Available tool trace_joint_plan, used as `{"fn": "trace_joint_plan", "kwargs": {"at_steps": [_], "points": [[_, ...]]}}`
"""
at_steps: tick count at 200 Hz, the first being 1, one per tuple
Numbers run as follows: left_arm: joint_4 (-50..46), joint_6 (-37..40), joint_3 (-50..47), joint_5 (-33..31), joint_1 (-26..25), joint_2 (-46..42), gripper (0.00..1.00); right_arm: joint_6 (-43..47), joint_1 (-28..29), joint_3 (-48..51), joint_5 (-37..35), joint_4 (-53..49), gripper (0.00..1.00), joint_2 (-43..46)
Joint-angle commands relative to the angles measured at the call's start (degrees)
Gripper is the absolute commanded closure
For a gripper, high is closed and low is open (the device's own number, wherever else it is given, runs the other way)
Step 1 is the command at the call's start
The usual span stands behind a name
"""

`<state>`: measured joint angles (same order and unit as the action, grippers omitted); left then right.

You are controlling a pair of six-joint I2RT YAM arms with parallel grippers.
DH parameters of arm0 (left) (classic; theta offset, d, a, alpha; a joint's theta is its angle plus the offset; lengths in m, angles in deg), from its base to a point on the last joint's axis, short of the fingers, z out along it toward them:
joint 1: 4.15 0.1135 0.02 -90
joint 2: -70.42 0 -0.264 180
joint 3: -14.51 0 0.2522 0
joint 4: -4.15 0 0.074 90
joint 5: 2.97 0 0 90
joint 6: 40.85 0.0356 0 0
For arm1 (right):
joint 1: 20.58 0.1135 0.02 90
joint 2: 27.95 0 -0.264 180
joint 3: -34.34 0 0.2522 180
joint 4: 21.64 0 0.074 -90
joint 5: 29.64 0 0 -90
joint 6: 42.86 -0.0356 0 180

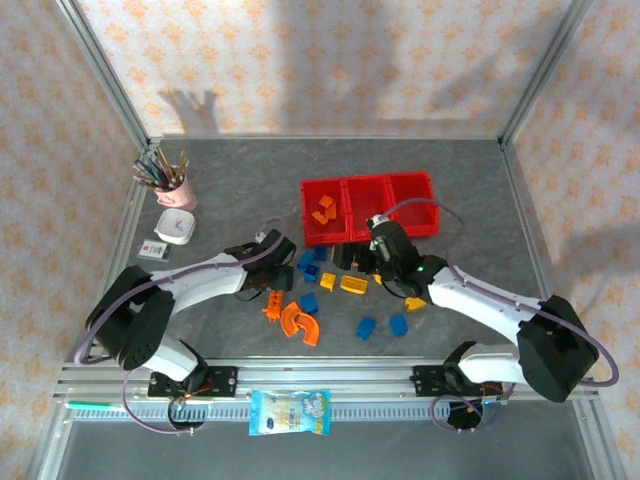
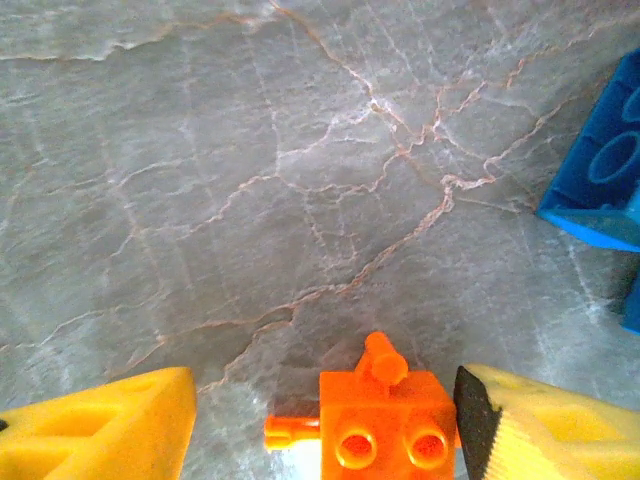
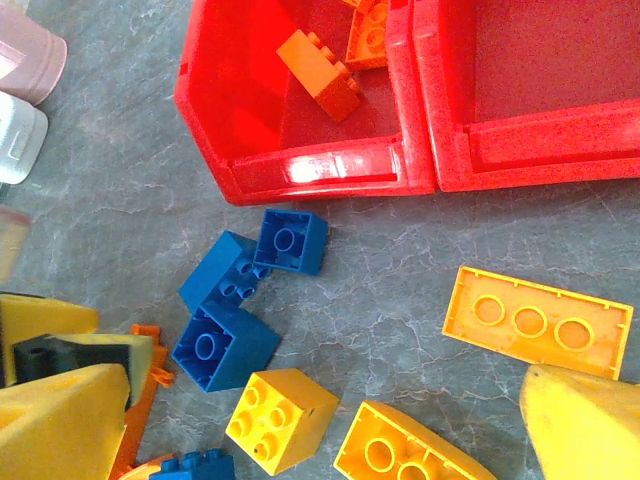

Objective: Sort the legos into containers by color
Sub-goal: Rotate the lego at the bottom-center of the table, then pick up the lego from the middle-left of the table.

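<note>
On the grey table (image 1: 220, 180), the row of red bins (image 1: 320, 238) is sitting just beyond the scattered bricks (image 1: 353, 284), its left compartment holding orange ones, which suggests each colour is getting its own bin. The right gripper (image 3: 325, 395) is hovering with jaws spread wide over yellow bricks (image 3: 280, 420) near the bins, seemingly choosing one, while the left gripper (image 2: 325, 390) is straddling a small orange brick (image 2: 385, 425), fingers parted and not clamped, probably lining up a pinch.
</note>
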<state>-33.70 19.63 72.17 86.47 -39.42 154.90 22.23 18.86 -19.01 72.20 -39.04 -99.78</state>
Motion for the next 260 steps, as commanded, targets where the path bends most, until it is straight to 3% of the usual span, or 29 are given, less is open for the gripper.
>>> {"fn": "trace_joint_plan", "kwargs": {"at_steps": [1,101,260], "points": [[1.7,-2.6,-1.8,3.3,-0.7,-3.4,0.25,-0.6,0.1,-1.6,-0.3,1.3,0.00,-0.8],[-0.5,-6.1,-5.8,2.5,-4.5,-3.8,0.29,-0.6,0.1,-1.4,-0.2,1.5,0.00,-0.7],[-0.9,-7.0,-5.3,-1.7,-4.6,-2.9,0.69,0.0,0.0,-2.3,0.4,2.3,0.00,-1.4]]}}
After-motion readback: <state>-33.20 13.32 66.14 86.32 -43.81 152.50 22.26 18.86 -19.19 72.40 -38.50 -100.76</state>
